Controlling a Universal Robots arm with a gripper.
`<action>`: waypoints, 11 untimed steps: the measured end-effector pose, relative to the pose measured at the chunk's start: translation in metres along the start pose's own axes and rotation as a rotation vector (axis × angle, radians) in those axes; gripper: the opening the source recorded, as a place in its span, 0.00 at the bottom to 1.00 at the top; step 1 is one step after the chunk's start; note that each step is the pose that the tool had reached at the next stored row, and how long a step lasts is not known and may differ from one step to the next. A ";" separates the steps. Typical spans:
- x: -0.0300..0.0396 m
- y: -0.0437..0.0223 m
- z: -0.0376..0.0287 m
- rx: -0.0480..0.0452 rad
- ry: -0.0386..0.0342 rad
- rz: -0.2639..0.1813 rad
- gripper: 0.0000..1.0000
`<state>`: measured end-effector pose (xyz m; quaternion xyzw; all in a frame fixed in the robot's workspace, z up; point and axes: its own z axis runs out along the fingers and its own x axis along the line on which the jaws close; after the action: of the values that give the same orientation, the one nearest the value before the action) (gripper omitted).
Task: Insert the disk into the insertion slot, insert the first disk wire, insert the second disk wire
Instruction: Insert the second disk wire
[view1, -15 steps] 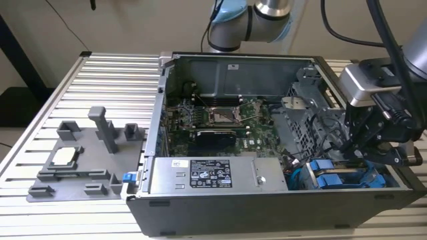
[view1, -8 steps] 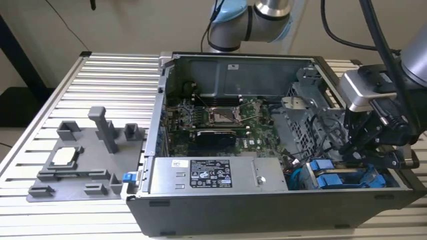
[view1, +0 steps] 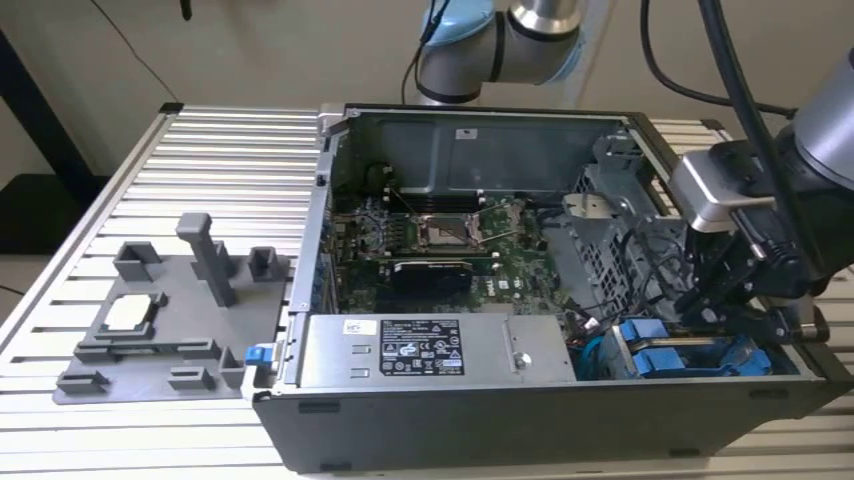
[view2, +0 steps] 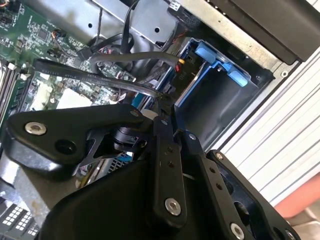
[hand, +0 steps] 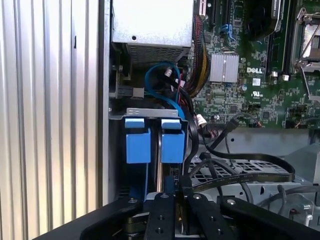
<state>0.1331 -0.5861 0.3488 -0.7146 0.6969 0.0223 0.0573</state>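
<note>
Gripper (hand: 175, 197): fingers pressed together, pinching a black wire (hand: 240, 172) just beside the disk (hand: 150, 137).
Disk: seated in the insertion slot (hand: 145, 112).
Risk: wire may slip or snag neighbouring cables.

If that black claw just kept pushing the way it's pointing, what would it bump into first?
Probably the bright blue plastic carrier tabs in the grey sheet-metal drive bay, directly ahead of the tool; a black cable runs close beside. Depth is unclear.
</note>
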 end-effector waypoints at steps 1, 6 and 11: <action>0.0001 0.0000 0.0005 0.0001 -0.0001 0.001 0.16; 0.0004 -0.0005 0.0035 0.0003 -0.0001 0.002 0.16; 0.0007 -0.0006 0.0058 0.0005 -0.0034 0.003 0.16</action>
<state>0.1340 -0.5861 0.3430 -0.7135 0.6978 0.0234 0.0586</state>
